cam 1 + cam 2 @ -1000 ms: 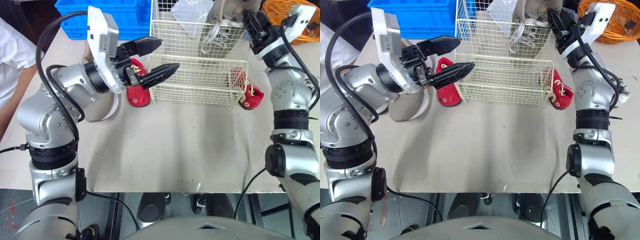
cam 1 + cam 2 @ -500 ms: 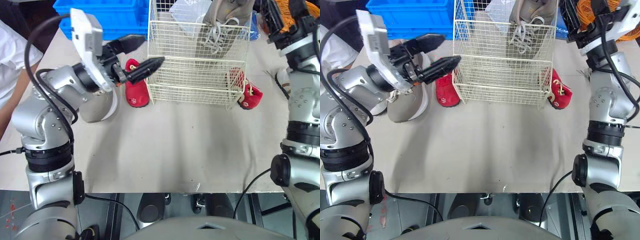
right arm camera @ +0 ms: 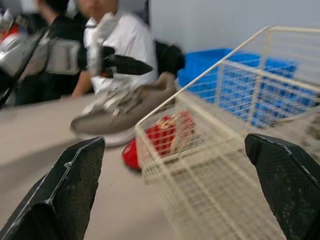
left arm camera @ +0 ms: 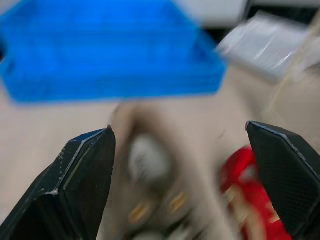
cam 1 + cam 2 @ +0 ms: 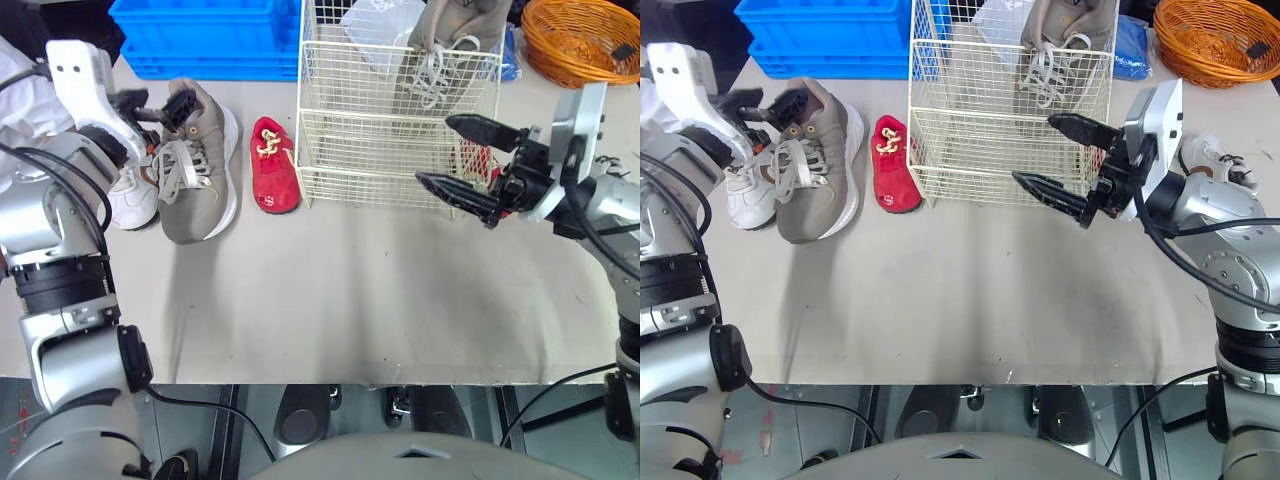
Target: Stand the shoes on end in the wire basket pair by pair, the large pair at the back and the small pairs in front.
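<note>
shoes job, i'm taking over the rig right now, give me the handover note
Left gripper: jaws open, empty, near the table grey sneaker.
Right gripper: jaws open, empty, at the wire basket front.
Done: one upright grey sneaker at the basket's back.
Left: the table grey sneaker, red shoe left of the basket, second red shoe at its right, white shoe.

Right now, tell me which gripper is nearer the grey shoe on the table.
Left. The left gripper is by the heel of the grey shoe; the right gripper is far off, before the wire basket.
</note>
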Robot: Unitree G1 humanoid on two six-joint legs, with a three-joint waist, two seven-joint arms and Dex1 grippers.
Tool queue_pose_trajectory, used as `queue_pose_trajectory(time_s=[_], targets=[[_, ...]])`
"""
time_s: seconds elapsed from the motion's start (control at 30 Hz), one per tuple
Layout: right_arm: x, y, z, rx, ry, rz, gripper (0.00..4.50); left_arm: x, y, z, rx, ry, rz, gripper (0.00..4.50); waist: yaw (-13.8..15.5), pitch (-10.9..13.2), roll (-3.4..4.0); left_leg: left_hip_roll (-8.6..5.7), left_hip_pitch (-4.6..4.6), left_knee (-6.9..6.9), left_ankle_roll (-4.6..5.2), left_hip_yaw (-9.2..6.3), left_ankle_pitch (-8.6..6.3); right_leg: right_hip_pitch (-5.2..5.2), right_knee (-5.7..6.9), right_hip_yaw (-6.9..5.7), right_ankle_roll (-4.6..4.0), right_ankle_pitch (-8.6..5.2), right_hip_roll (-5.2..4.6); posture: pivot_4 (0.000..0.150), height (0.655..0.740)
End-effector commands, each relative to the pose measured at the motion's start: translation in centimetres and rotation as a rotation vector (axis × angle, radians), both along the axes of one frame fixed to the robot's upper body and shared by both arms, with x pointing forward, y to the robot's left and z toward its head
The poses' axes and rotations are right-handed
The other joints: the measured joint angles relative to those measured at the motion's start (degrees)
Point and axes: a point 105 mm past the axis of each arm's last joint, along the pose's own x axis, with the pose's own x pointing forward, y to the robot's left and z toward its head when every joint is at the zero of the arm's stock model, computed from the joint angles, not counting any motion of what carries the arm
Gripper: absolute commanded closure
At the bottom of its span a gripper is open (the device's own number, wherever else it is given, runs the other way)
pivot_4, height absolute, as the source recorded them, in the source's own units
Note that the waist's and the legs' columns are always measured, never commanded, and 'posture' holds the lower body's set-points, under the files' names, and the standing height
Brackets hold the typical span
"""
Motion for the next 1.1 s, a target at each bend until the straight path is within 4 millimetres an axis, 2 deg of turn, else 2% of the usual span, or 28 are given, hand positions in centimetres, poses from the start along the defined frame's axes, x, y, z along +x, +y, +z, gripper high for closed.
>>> queue_pose_trajectory(time_s=[0.03, 0.13, 0.3, 0.47, 0.57, 0.7, 0.77, 0.9, 1.1], targets=[[-0.6, 0.2, 0.3, -0.025, -0.04, 0.012, 0.08, 0.5, 2.3, -0.7, -0.007, 0.125, 0.044, 0.0, -0.03, -0.02, -0.07, 0.0, 0.0, 0.0, 0.0, 0.0, 0.0, 0.0, 0.0, -0.01, 0.0, 0.0, 0.0, 0.15, 0.686], [-0.5, 0.3, 0.3, -0.022, -0.045, 0.007, 0.08, 1.1, 2.9, -1.9, -0.026, 0.249, 0.036, 0.0, 0.07, -0.03, -0.14, -0.03, -0.02, 0.02, 0.0, 0.01, 0.0, -0.01, 0.01, -0.03, 0.01, 0.0, 0.0, 0.15, 0.686], [-0.3, 0.4, 0.3, -0.015, -0.053, 0.002, 0.08, 1.5, 2.8, -3.7, 0.013, 0.429, -0.037, 0.0, -0.08, -0.06, -0.26, -0.06, -0.03, 0.03, 0.0, 0.07, 0.0, -0.04, 0.01, -0.06, 0.02, -0.01, 0.02, 0.15, 0.686], [-0.5, 0.5, 0.2, -0.015, -0.054, 0.0, 0.08, 0.8, 3.0, -5.4, 0.101, 0.581, -0.075, 0.0, -0.16, -0.07, -0.26, -0.06, -0.01, 0.02, 0.0, 0.1, 0.0, -0.06, 0.03, -0.05, 0.03, -0.02, -0.01, 0.15, 0.686], [-0.5, 0.3, 0.1, -0.02, -0.053, -0.008, 0.0, 0.1, 3.3, -5.8, 0.152, 0.665, -0.093, 0.84, -0.26, -0.07, -0.26, -0.06, -0.01, 0.02, 0.0, 0.13, 0.0, -0.08, 0.03, -0.02, 0.03, -0.02, -0.04, 0.15, 0.686], [-0.6, 0.2, -0.1, -0.022, -0.053, -0.018, 0.0, -0.7, 3.9, -6.2, 0.216, 0.744, -0.099, 2.55, -1.26, -0.07, -0.26, -0.05, 0.02, 0.01, 0.0, 0.16, 0.0, -0.08, 0.05, 0.05, 0.03, -0.02, -0.07, 0.15, 0.686], [-0.6, 0.2, -0.1, -0.022, -0.053, -0.021, 0.0, -1.2, 4.1, -6.7, 0.255, 0.798, -0.104, 3.57, -1.75, -0.09, -0.24, -0.05, 0.04, 0.0, 0.0, 0.17, 0.0, -0.08, 0.06, 0.09, 0.03, -0.02, -0.09, 0.15, 0.686], [-0.6, 0.2, -0.1, -0.02, -0.056, -0.027, 0.0, -1.3, 4.0, -7.1, 0.279, 0.832, -0.113, 4.21, -2.08, -0.11, -0.2, -0.04, 0.13, -0.05, 0.0, 0.27, 0.0, -0.1, 0.09, 0.15, 0.04, -0.03, -0.11, 0.15, 0.686], [-0.7, 0.2, 0.0, -0.01, -0.05, -0.016, 0.0, -0.9, 3.7, -6.1, 0.235, 0.779, -0.114, 4.23, -2.1, -0.11, -0.2, -0.04, 0.12, -0.05, 0.0, 0.29, 0.0, -0.13, 0.09, 0.2, 0.05, -0.03, -0.15, 0.15, 0.686]])
